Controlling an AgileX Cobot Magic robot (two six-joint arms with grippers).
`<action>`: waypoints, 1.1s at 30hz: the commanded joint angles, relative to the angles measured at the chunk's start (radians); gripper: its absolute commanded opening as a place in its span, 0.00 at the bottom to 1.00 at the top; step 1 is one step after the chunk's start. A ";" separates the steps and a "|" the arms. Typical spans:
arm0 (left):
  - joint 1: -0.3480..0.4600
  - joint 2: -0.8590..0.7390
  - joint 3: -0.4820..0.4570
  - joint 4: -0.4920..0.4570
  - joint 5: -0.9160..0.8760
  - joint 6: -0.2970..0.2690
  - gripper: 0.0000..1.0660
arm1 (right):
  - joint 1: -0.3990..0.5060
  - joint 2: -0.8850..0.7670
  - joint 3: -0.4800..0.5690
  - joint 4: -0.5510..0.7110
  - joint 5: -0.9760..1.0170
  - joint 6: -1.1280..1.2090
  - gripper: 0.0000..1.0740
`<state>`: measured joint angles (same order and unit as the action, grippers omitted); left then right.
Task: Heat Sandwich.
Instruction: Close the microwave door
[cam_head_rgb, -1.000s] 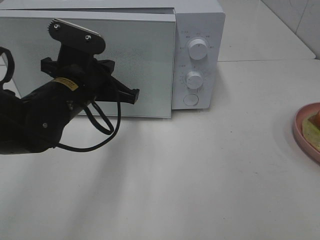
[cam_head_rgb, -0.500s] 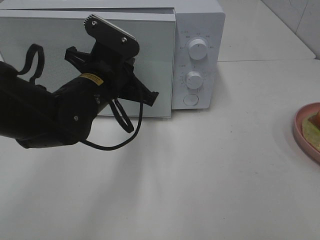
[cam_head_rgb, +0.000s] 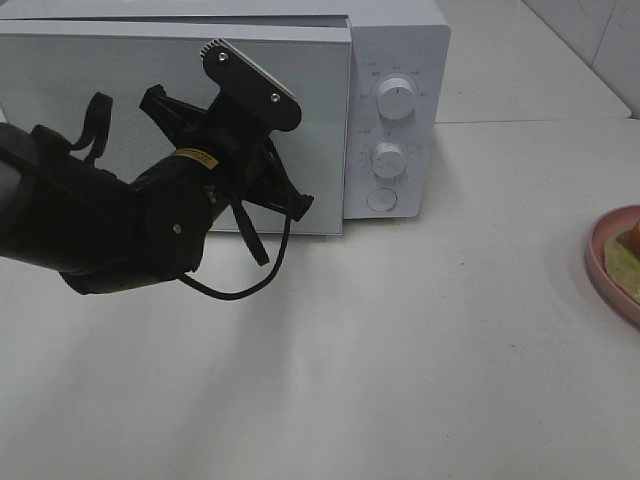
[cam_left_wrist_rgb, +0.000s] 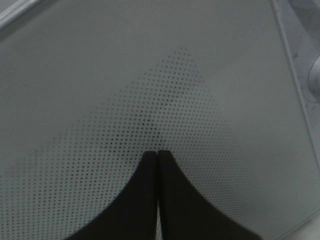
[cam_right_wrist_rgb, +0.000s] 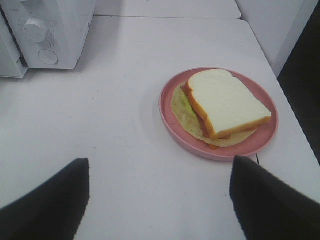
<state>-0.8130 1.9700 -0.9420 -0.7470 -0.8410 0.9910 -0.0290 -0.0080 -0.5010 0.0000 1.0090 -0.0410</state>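
The sandwich (cam_right_wrist_rgb: 225, 102) lies on its pink plate (cam_right_wrist_rgb: 170, 112) near the right edge of the table (cam_head_rgb: 420, 340), well apart from the microwave (cam_head_rgb: 400, 60) at the table's back-left. Only a sliver of it shows at the right border of the high view. It lies ahead of the right tool (cam_right_wrist_rgb: 160, 200), whose jaws stand wide apart and hold nothing. Its long axis runs roughly corner to corner across the plate as the right wrist camera sees it, askew to the line between the two jaws. The right arm is clearly the nearer one to it.

The left tool (cam_left_wrist_rgb: 157, 165) is pressed shut, empty, its tips pointed at the dotted glass of the microwave door (cam_head_rgb: 120, 110), just beside the door's right edge and the control panel with its two knobs (cam_head_rgb: 396, 100). Whether the tips touch the glass I cannot tell; the wrist view is too close and dim. The door looks closed or nearly so, so opening it is probably the step in hand.

Between microwave and plate the table is bare, giving the right arm open room to carry the sandwich across. The plate sits close to the table's right edge, leaving little margin on that side.
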 joint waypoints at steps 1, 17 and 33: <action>-0.007 0.002 -0.022 -0.016 -0.025 0.043 0.00 | -0.005 -0.023 0.001 0.000 -0.012 0.003 0.70; 0.032 0.037 -0.056 -0.022 -0.125 0.165 0.00 | -0.005 -0.023 0.001 0.000 -0.012 0.004 0.70; 0.124 0.106 -0.154 -0.001 -0.117 0.248 0.00 | -0.005 -0.022 0.001 0.000 -0.012 0.004 0.70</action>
<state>-0.7540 2.0670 -1.0430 -0.6980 -0.8480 1.2360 -0.0290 -0.0080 -0.5010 0.0000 1.0090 -0.0400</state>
